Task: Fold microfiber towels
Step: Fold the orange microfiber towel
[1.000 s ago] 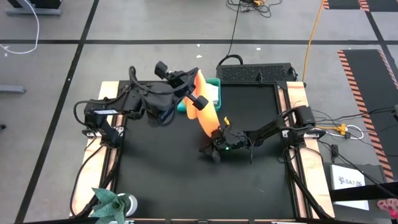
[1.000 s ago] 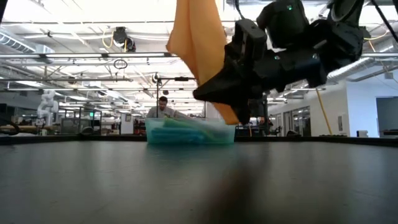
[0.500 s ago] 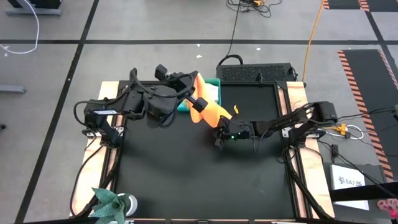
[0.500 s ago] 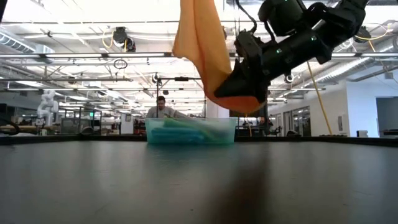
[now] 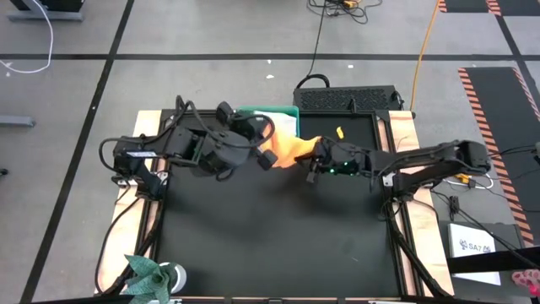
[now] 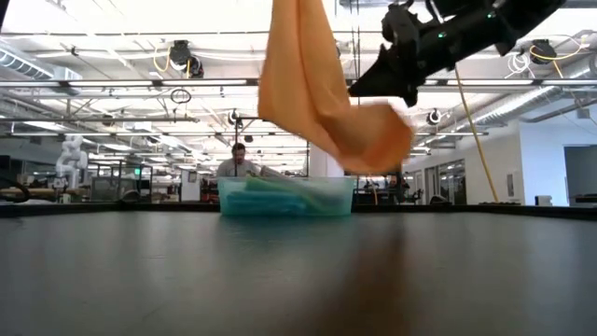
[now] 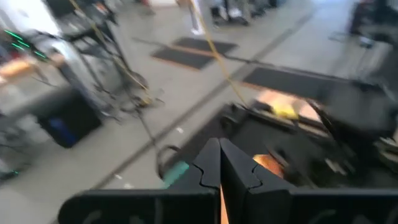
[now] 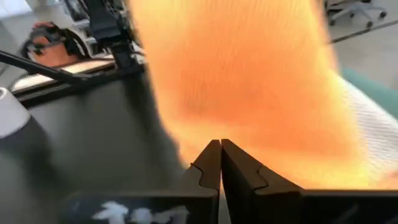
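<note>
both end effectors, left end effector and right end effector, clamp the orange-yellow towel aloft near the worktop's far edge; next, it probably needs spreading flat.

Bin contents (teal cloths?) indistinct

teal bin, person behind

Landmark: bin at the far edge of the bench, holding towels. Towel hangs in the air just in front of the bin, between left hand and right hand. A person stands behind the bin.
</note>
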